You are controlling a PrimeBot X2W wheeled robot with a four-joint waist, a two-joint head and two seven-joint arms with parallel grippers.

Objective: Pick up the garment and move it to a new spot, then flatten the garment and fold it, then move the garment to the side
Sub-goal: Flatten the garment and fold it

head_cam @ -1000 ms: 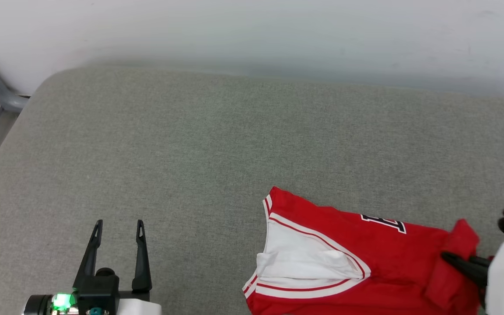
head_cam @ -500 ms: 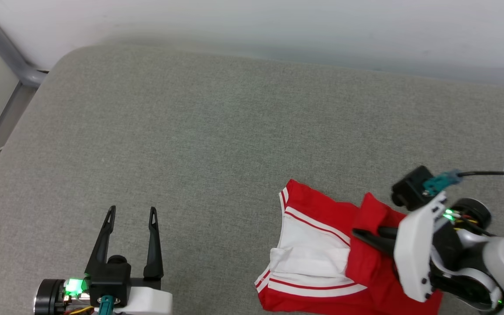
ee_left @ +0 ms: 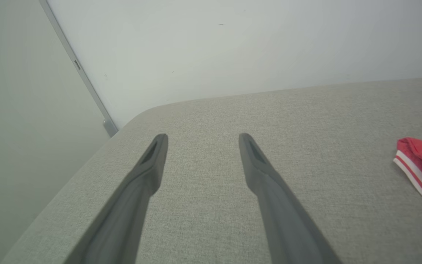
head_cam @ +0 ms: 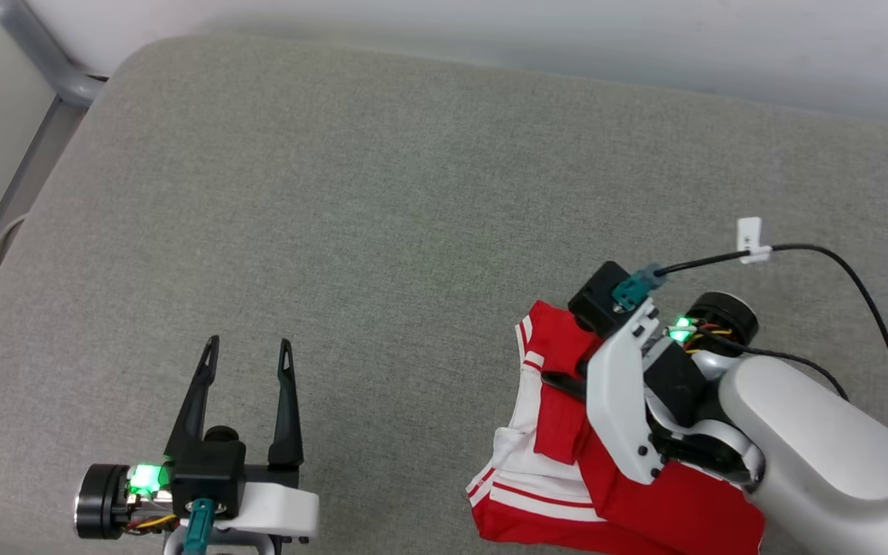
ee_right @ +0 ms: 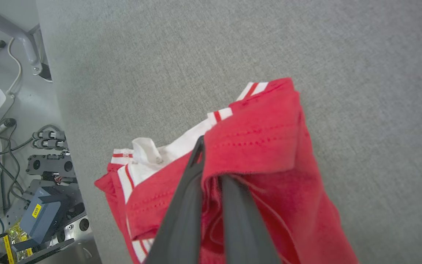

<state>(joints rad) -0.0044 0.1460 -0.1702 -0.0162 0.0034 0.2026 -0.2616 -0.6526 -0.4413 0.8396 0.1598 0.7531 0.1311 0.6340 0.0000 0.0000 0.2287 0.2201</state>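
The garment (head_cam: 525,493) is a red jersey with white lining and striped trim, bunched at the lower right of the grey padded surface (head_cam: 375,193). My right gripper (head_cam: 561,379) is shut on a fold of its red fabric and holds that fold lifted over the white lining. In the right wrist view the garment (ee_right: 266,124) drapes over the right gripper (ee_right: 211,165), hiding one fingertip. My left gripper (head_cam: 249,344) stands open and empty at the lower left, well apart from the shirt. In the left wrist view the left gripper (ee_left: 202,137) frames bare surface, with the garment (ee_left: 421,161) at the right edge.
A white wall runs along the far side of the surface. A grey metal post (head_cam: 43,54) stands at the upper left corner. Beyond the surface's edge, electronics and cables (ee_right: 13,146) lie on the floor. A black cable (head_cam: 837,262) arcs from my right wrist.
My right gripper has carried the red fold leftward over the shirt, covering the lettering and part of the white lining. The head camera has shifted. The left gripper stays open.
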